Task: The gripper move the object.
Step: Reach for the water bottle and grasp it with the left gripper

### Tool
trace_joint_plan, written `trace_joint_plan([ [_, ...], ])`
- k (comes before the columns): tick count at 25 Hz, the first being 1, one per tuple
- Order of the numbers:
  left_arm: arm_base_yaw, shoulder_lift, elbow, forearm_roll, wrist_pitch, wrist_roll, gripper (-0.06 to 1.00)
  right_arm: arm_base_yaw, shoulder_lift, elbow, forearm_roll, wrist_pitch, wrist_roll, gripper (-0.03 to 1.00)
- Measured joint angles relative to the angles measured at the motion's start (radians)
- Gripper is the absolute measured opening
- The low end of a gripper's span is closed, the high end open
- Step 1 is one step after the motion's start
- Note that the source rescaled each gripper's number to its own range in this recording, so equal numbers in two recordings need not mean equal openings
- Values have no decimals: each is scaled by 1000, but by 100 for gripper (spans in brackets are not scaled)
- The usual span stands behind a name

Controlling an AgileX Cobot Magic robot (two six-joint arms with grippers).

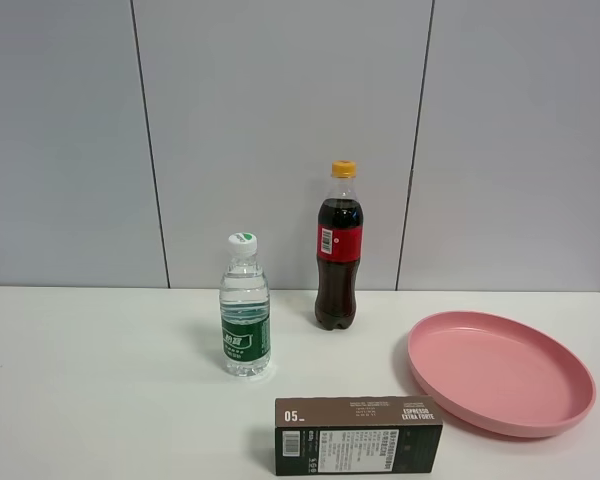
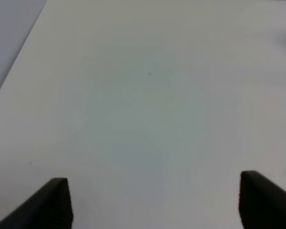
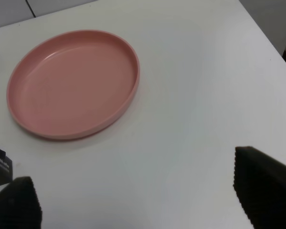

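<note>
Pose: left gripper [image 2: 155, 202] spread wide, angled down over the white table [image 2: 148, 95]; right gripper [image 3: 138, 195] equally spread, near the pink plate [image 3: 71, 81]. The water bottle [image 1: 245, 320] stands upright, ungrasped.

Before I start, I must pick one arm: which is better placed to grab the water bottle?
Probably left: the water bottle stands left of centre; the right gripper faces the pink plate.

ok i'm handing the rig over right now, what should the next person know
Left gripper: open, holding nothing, over the table.
Right gripper: open, holding nothing, near the pink plate.
Water bottle: upright on the table; in the high view it is left of the cola bottle and behind the brown box.
Done: nothing, the bottle is not gripped.
Left: grasp the water bottle and move it.
</note>
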Motion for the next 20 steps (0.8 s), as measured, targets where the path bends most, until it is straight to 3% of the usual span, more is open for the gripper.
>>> trace_joint_plan([
  [1,0,0,0,0,0,0,38,0,0,0,0,0,0,100],
  [20,0,0,0,0,0,0,38,0,0,0,0,0,0,100],
])
